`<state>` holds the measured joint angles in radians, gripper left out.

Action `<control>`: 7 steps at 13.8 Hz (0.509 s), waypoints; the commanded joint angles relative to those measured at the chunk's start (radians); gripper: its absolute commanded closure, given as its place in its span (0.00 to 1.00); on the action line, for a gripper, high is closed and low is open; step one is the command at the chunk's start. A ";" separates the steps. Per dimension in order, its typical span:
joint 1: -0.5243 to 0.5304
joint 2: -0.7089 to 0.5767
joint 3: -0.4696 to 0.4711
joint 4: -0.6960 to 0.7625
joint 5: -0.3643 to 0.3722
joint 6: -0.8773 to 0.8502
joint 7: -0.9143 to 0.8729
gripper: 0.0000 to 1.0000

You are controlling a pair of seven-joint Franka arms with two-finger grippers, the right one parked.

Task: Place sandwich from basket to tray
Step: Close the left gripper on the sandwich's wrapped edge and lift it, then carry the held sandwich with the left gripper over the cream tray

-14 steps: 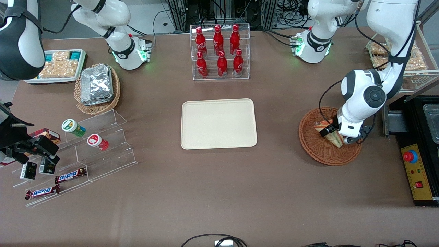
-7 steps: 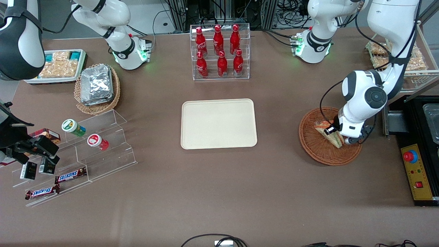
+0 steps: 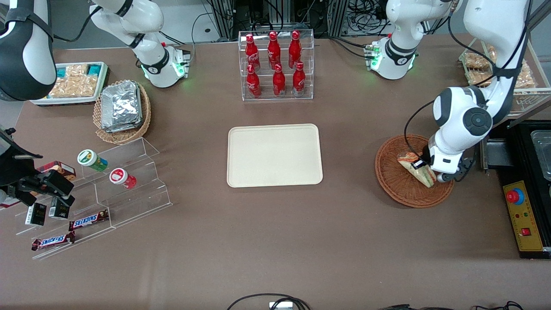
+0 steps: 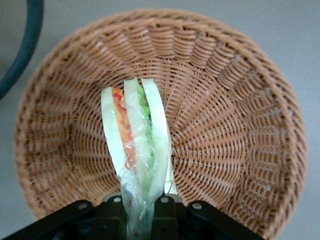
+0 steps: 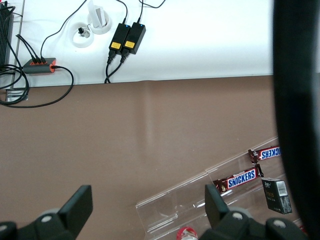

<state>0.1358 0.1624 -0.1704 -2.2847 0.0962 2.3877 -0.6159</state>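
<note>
End effector (image 4: 136, 212) clamped on sandwich (image 4: 134, 150)

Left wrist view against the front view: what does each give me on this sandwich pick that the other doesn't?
Only the left wrist view shows the pincer closed on the sandwich's narrow end, with the orange, red and green filling between the bread slices. Only the front view shows the empty tray, lying toward the parked arm's end from the basket, so it alone gives the carry direction. Both show the sandwich over the basket, with the pincer on it.
</note>
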 commanded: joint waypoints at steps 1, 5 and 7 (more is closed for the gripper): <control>-0.011 -0.040 -0.036 0.143 0.014 -0.213 0.001 1.00; -0.016 -0.026 -0.133 0.350 -0.001 -0.459 -0.005 1.00; -0.018 -0.035 -0.188 0.369 -0.003 -0.478 -0.021 1.00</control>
<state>0.1191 0.1192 -0.3211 -1.9537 0.0951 1.9459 -0.6175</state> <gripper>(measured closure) 0.833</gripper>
